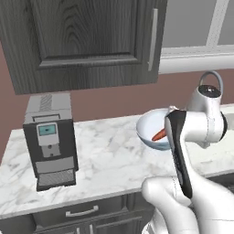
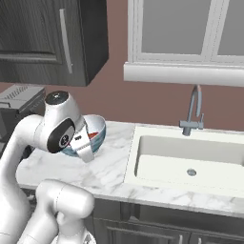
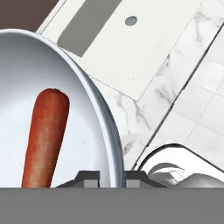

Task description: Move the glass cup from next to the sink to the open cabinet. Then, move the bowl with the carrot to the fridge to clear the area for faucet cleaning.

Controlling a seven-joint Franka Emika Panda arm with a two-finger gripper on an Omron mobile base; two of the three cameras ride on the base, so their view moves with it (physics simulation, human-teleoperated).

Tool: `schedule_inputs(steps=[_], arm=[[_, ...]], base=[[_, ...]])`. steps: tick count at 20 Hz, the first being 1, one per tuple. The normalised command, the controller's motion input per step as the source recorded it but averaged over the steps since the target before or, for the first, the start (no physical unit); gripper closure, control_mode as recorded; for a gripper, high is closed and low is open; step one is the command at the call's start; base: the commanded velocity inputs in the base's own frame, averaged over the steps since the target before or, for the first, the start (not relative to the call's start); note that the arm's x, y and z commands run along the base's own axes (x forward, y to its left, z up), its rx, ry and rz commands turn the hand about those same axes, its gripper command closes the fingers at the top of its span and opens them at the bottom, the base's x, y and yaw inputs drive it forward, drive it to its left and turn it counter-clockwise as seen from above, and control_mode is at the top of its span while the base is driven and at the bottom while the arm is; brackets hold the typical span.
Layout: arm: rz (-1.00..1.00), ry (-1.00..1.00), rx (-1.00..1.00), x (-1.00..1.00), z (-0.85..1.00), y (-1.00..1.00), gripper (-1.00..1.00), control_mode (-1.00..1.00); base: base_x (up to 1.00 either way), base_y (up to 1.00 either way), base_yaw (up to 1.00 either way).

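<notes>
Gripping the bowl (image 3: 65, 100) by its rim, the gripper (image 3: 111, 175) has its two dark fingertips nearly closed, one inside the wall and one outside, so the thin glossy edge is pinched between them; that narrow bite on the lip suits a wide shallow dish that the jaws could never span across.

In the left base view the bowl (image 1: 153, 128) sits tilted at the end of the arm, apparently clear of the marble counter (image 1: 100, 155), though how far it is raised I cannot tell; in the right base view it (image 2: 95, 131) hangs just behind the wrist, left of the sink (image 2: 190, 157) and well apart from the faucet (image 2: 194, 112). The tilt follows from a one-sided hold — the free edge tips away from the pinch.

The carrot (image 3: 46, 135) lies loose inside; in the hand view its long axis runs nearly parallel to the fingers, the rounded blunt end pointing away from the grip and the rest running down towards the fingertips. In the left base view only a short orange stretch of the carrot (image 1: 159, 135) shows above the rim, slanting up to the right.

The coffee machine (image 1: 50, 141) stands far to the left under the dark cabinet (image 1: 82, 41); the glass cup and fridge are not to be made out here. My judgement — the bowl's carry to the fridge is under way, and the tilt risks the carrot sliding.
</notes>
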Motion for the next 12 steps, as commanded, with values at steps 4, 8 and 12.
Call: schedule_inputs(steps=[4,8,12], arm=[[0.00,0.00,0.00,0.00,0.00,0.00,1.00,1.00],[0.00,0.00,0.00,0.00,0.00,0.00,1.00,1.00],[0.00,0.00,0.00,0.00,0.00,0.00,1.00,1.00]], base=[[-0.89,-0.01,-0.78],[-0.71,0.00,-0.86],[-0.37,0.00,-0.93]])
